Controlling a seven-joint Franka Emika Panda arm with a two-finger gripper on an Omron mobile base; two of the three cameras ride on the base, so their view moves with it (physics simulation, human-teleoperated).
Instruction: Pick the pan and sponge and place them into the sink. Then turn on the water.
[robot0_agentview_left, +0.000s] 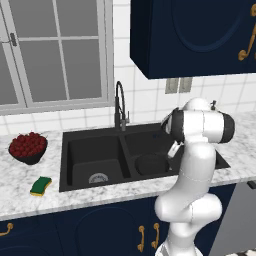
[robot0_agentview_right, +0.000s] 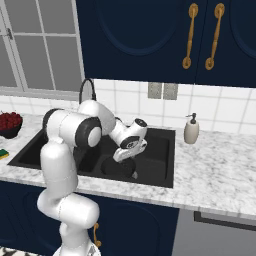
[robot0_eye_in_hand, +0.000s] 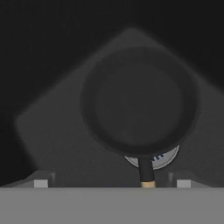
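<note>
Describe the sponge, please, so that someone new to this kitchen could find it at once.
Start at the black double sink under the window and move left onto the marble counter. The sponge lies near the counter's front edge, in front of the dark bowl of red fruit. It is the small flat block, yellow with a green layer.

arm (robot0_agentview_left: 192, 165): glossy white rounded segments | joints: dark bands | end effector (robot0_eye_in_hand: 112, 183): small light grey tips
</note>
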